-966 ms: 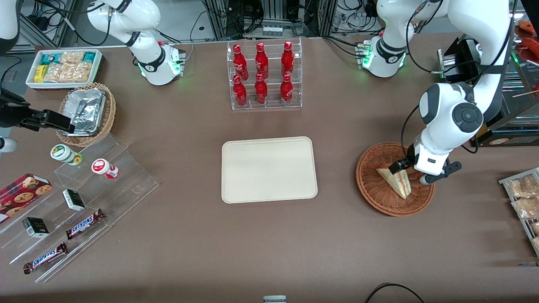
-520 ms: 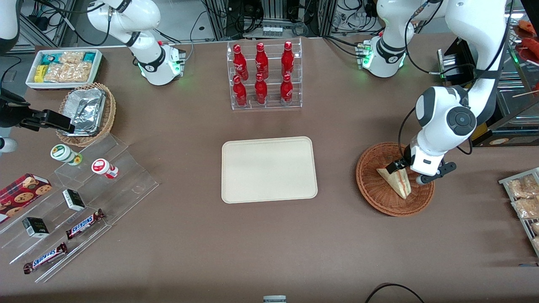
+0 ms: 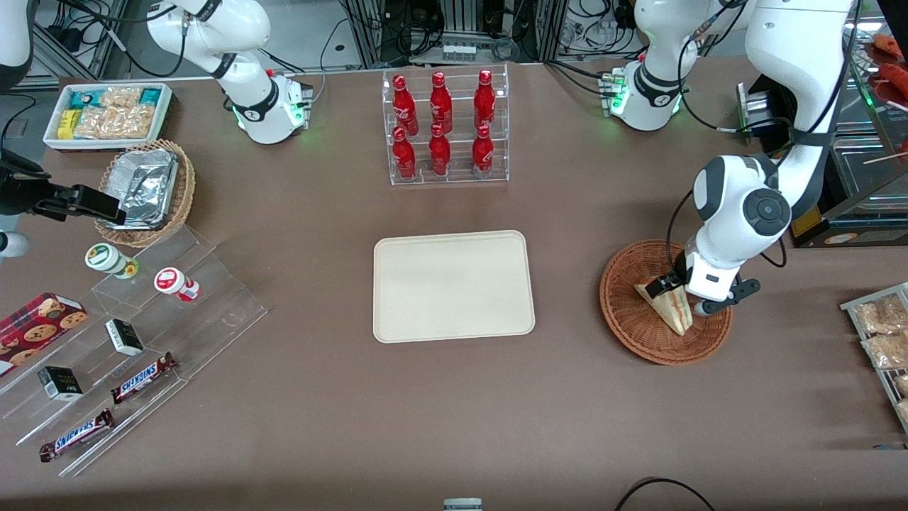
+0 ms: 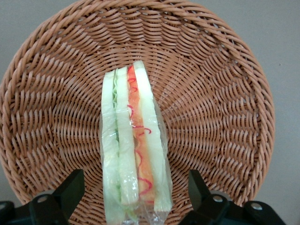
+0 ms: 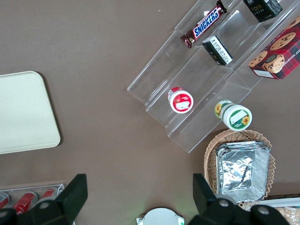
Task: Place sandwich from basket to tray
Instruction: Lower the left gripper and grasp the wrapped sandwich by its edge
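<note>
Over the basket (image 3: 642,326) at the working arm's end of the counter (image 3: 454,411): gripper (image 4: 136,187) low, jaws spread, one finger (image 4: 70,187) each side of the sandwich | sandwich (image 4: 133,150) lies in basket, filling edge up, ungripped | tray (image 3: 454,286) mid-counter, well apart.

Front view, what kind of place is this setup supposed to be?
Likely a mock snack shop on a lab table: cola bottles in a clear rack, chocolate bars on acrylic steps, the open gripper over the sandwich.
</note>
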Action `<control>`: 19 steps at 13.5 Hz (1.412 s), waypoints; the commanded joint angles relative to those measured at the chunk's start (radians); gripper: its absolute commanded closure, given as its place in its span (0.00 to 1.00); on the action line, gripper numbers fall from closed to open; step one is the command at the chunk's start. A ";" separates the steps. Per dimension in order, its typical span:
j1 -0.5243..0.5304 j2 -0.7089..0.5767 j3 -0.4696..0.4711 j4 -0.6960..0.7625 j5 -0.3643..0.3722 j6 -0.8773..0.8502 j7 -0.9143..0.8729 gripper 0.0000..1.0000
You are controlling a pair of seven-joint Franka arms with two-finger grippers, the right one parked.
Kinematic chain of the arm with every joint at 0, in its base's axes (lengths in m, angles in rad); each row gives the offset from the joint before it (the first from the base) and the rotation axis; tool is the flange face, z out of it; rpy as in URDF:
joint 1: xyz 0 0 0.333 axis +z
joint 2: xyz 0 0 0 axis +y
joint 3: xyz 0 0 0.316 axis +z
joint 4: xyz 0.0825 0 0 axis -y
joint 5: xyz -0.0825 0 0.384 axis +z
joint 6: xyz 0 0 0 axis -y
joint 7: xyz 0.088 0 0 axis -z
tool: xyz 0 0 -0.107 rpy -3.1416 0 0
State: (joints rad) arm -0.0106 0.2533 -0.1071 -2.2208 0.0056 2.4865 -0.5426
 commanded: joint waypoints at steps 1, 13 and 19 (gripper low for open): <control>-0.003 0.000 0.000 -0.008 0.011 0.022 -0.023 0.59; -0.008 -0.118 -0.008 0.157 0.013 -0.303 -0.016 1.00; -0.147 -0.065 -0.042 0.479 0.021 -0.541 -0.022 1.00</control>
State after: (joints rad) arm -0.0991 0.1318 -0.1497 -1.8663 0.0098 2.0162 -0.5437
